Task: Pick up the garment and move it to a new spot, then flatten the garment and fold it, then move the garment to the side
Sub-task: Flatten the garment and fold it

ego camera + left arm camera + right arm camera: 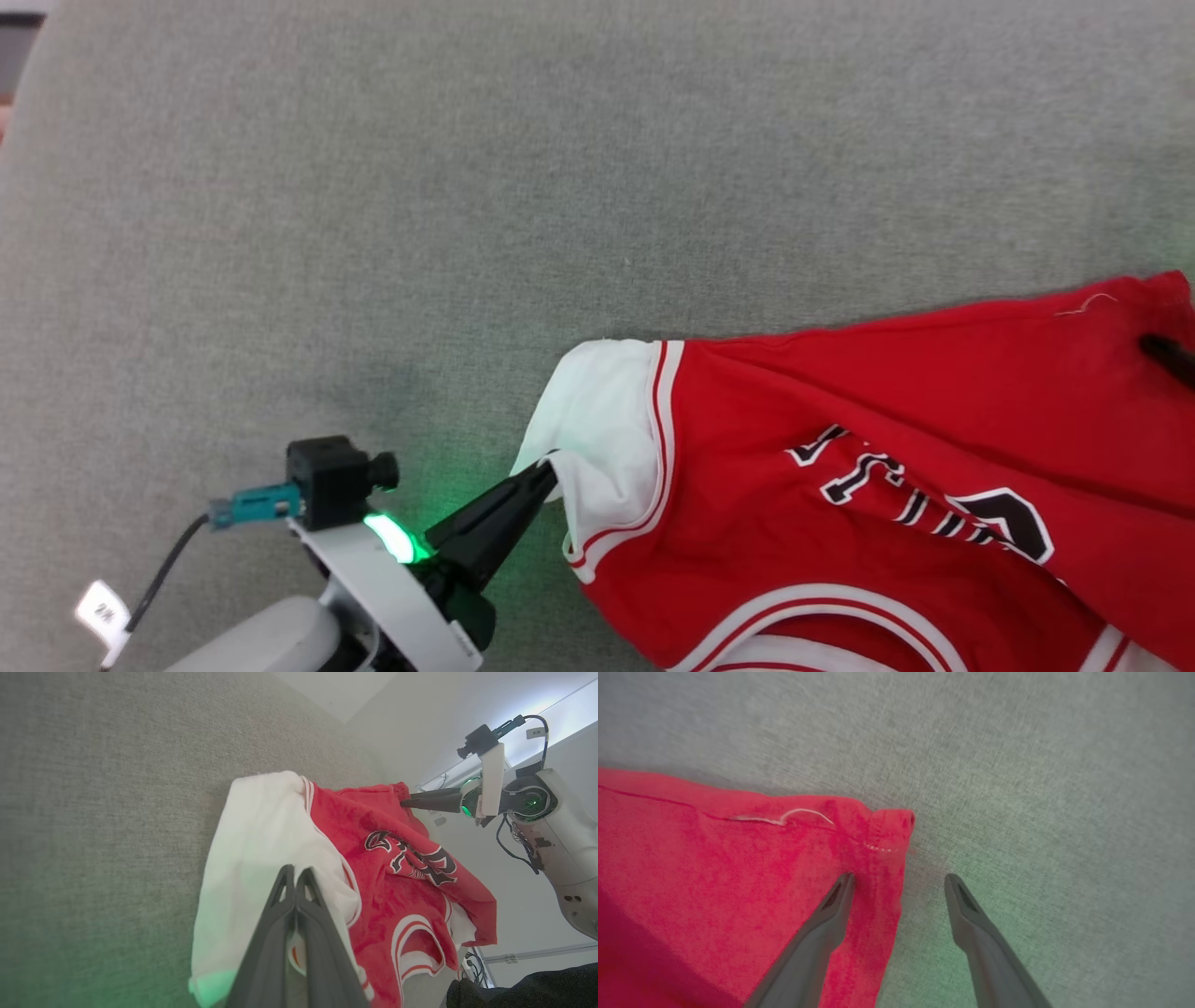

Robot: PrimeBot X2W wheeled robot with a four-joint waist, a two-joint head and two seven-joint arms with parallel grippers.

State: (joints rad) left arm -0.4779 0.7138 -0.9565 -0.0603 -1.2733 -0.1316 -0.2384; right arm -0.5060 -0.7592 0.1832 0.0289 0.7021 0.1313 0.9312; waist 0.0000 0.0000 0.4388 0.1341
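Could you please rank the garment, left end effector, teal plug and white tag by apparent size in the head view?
1. garment
2. left end effector
3. teal plug and white tag: they look alike, so unranked.

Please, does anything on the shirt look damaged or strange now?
Yes. A loose white thread curls off the red hem near the garment's corner, beside the open right gripper. The fabric also lies bunched, so its printed number looks crumpled.
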